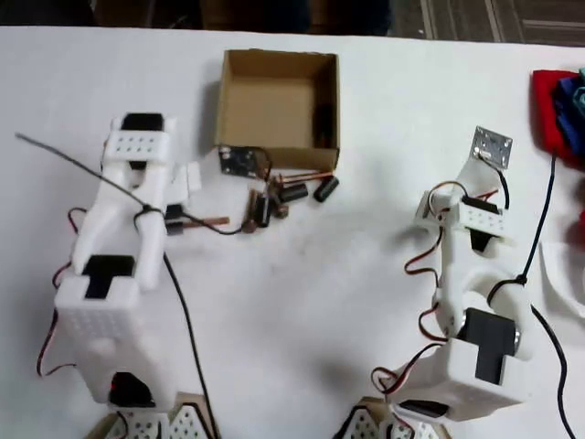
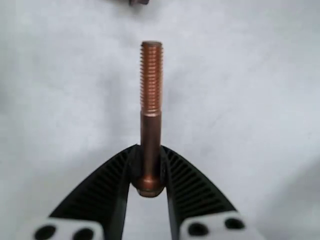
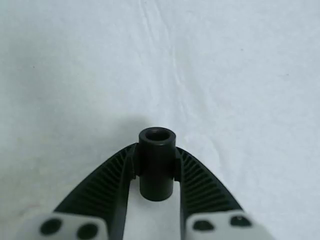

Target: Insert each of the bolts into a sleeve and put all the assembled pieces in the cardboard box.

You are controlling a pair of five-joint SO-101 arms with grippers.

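While left fingers [image 2: 107, 185] clamp a copper, half-threaded bolt [image 2: 150, 100], right fingers [image 3: 200, 185] pinch a black sleeve [image 3: 157, 167] — hollow-bored.

High view: heap of bolts and sleeves [image 1: 274, 197] in front of the cardboard box [image 1: 306, 157] overlaps, so no count is readable. Dark shape [image 1: 323, 121] at the box's inner wall is in shadow, unidentified. Red cloth [image 1: 558, 101] is cut by the edge. Left arm [image 1: 114, 302] and right arm [image 1: 475, 366] have their bases cut off. Left wrist view: bolt [image 2: 150, 115] has its head partly covered by the left gripper [image 2: 150, 150]. Dark object [image 2: 138, 2] is cut by the edge, unidentified. Right wrist view: sleeve [image 3: 157, 167] has its flanks covered by the right gripper [image 3: 156, 149].
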